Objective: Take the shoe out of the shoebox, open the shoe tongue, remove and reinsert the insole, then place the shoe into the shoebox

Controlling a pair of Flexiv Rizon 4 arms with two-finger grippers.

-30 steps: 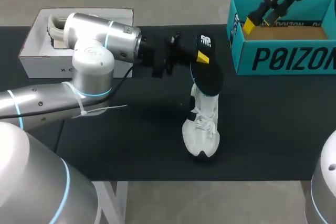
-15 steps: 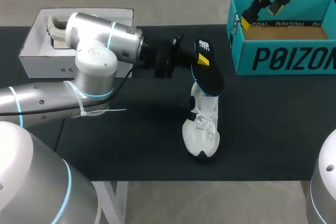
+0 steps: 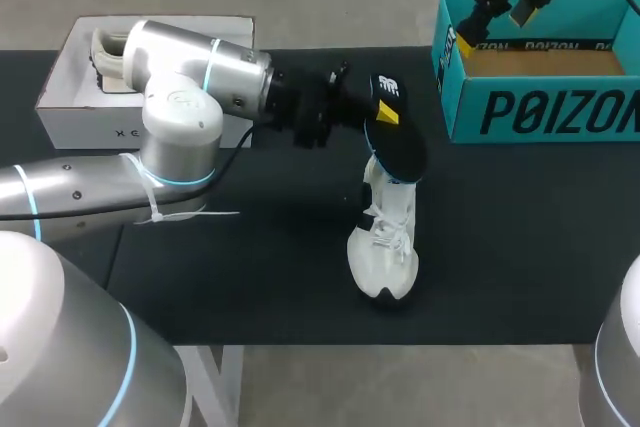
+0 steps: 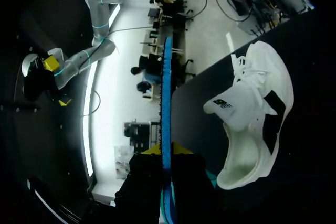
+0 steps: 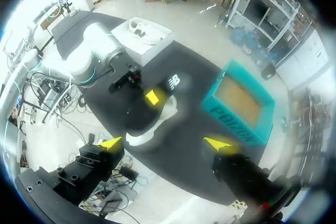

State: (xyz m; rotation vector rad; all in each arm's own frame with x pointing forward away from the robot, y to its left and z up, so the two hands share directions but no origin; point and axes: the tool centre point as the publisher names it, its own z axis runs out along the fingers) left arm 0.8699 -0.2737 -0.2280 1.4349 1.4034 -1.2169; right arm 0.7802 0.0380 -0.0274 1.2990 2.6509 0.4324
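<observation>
Rising since 1 s ago, the right gripper (image 3: 493,22) lifts clear of the teal box (image 3: 540,112), jaws wide and empty. Left gripper (image 3: 378,112) barely shifts, jaws narrow, pinching the insole (image 3: 397,142) above the shoe (image 3: 385,237) on the table (image 3: 250,277). Removal looks done and reinsertion comes next. From overhead the insole hides the shoe's opening, and the left wrist view shows the insole only edge-on.

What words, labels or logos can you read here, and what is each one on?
Teal shoebox: large black brand lettering on its front wall, cut off at the view's edge.
White box: small dark print, too small to read.
Insole: white logo, no words.
Shoe tongue: dark logo, no words.
</observation>
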